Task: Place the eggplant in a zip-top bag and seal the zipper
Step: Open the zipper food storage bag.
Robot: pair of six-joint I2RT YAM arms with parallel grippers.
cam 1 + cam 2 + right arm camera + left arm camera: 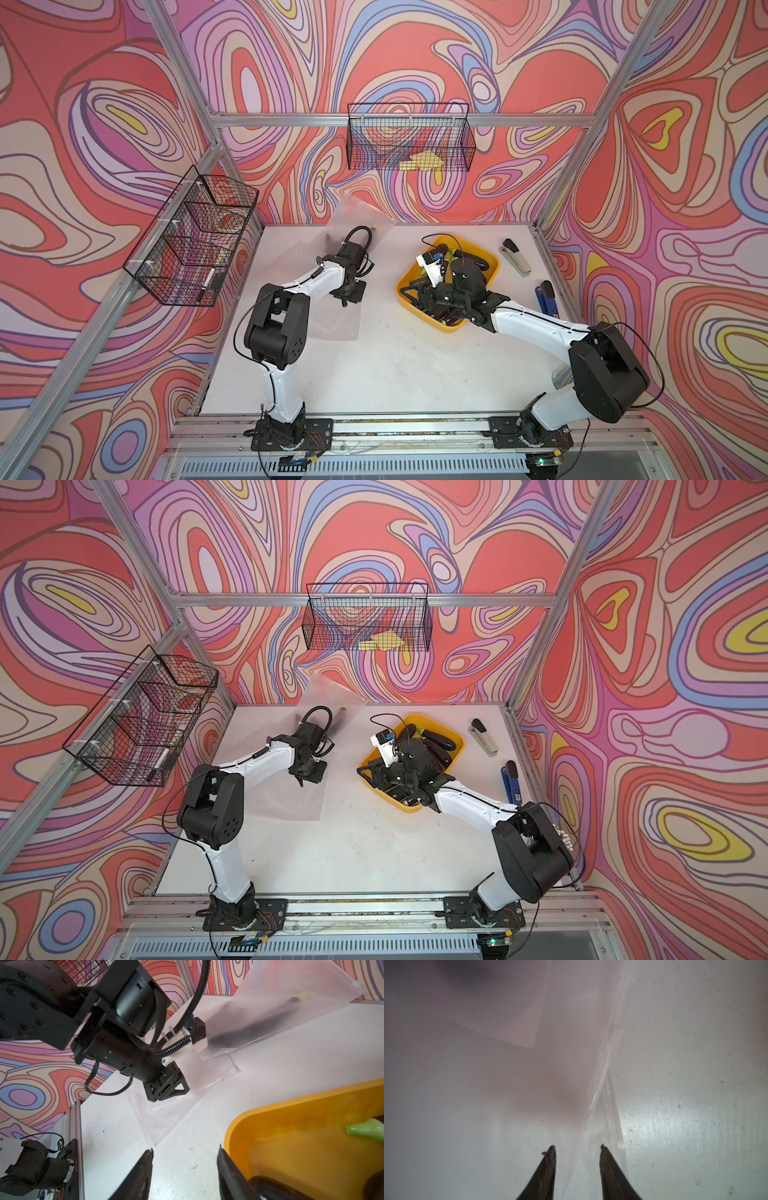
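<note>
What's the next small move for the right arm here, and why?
Probably shift the right gripper into the yellow tray onto an eggplant: its jaws stand open and empty at the tray's rim, while the bag lies flat under the left gripper.

Left arm and right arm: white shells, black joints, corrugated conduit; left gripper dark, tapered.

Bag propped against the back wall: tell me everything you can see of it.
The propped bag is frosted, translucent plastic with a small white tab at one top corner. Its upper part leans on the patterned back wall. Its lower part rests on the table, overlapping a flat bag. A dark eggplant lies inside, green stem upward. Whether its zipper is shut is unclear.
</note>
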